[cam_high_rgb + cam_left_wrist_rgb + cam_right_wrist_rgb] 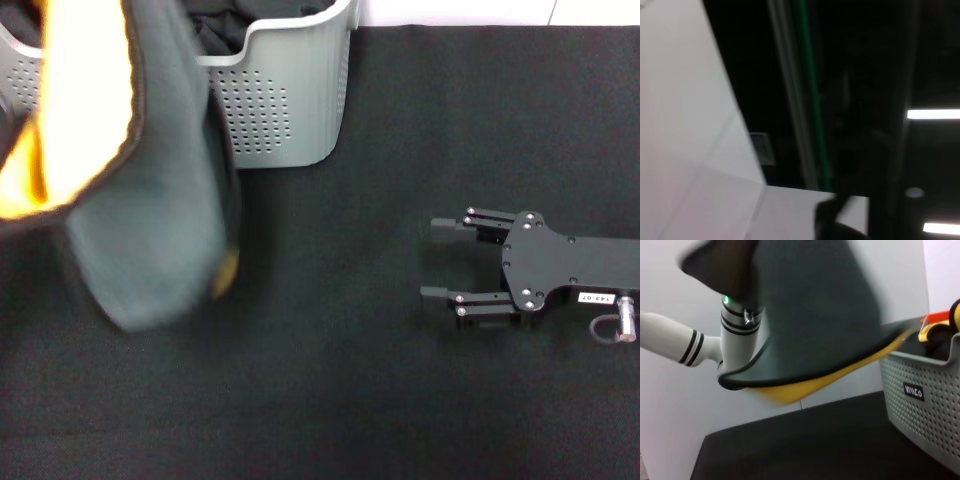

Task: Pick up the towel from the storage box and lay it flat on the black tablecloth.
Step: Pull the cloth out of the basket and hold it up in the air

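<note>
Above the left side of the black tablecloth [330,380], the towel [150,190] hangs in the air, clear of the storage box [290,100], grey reverse outward, yellow face folded inside. Left end effector behind the cloth; its fingers are shut, and the towel evidently hangs from that arm [735,345]. Right end effector [440,262] hovers above the surface well to the right, fingers spread, holding nothing. Judgement: carry phase, laying not begun. To do it well: bring the towel toward mid-cloth, let the lower edge touch first, then drag away so it unfolds flat. Risk: bunched fold persists; the right arm could pin a corner.
</note>
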{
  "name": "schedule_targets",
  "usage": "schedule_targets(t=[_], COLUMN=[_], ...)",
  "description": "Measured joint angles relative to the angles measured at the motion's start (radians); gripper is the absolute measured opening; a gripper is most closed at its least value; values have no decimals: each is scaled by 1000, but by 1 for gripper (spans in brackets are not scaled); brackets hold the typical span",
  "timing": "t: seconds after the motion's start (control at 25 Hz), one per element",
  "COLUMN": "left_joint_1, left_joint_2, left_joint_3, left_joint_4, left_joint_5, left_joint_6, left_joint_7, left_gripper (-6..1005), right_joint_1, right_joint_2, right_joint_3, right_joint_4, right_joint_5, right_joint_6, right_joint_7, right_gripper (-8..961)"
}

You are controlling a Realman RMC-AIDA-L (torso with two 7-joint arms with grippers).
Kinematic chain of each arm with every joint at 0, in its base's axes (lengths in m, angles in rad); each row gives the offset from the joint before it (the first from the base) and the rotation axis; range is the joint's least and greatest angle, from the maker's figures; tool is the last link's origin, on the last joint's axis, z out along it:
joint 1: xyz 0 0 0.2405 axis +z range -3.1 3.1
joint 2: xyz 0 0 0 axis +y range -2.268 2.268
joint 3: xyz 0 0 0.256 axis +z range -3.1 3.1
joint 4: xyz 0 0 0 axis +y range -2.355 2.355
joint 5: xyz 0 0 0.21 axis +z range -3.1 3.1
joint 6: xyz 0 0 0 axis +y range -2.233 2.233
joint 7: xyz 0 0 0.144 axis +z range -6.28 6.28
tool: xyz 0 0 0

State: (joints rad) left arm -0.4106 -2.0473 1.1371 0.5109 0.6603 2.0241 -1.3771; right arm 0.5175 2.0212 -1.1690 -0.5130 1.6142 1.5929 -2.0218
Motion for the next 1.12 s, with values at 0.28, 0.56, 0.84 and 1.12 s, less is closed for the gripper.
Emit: schedule_targets(t=[0.28, 0.56, 0.84, 1.12], left_joint_1=[-18, -23, -12, -91], left_joint_2=[-8, -2, -37, -59], left_joint_3=[-1, -7, -65, -82], left_joint_4=[-68, -161, -243, -445], left_joint_5=[99, 243, 141, -29], left_joint_6=[2, 2, -16, -55], left_joint_7=[37, 138, 168, 242], left_gripper=[6, 7, 8, 9], right_joint_1=[6, -3, -7, 42], right_joint_2=[1, -4, 2, 6], right_joint_3=[0, 2, -3, -182], right_joint_4=[-5, -7, -25, 86], right_joint_5=[74, 168, 216, 425], right_joint_6=[63, 107, 109, 93], right_joint_7=[-22, -54, -65, -166], right_gripper=[746, 743, 739, 735])
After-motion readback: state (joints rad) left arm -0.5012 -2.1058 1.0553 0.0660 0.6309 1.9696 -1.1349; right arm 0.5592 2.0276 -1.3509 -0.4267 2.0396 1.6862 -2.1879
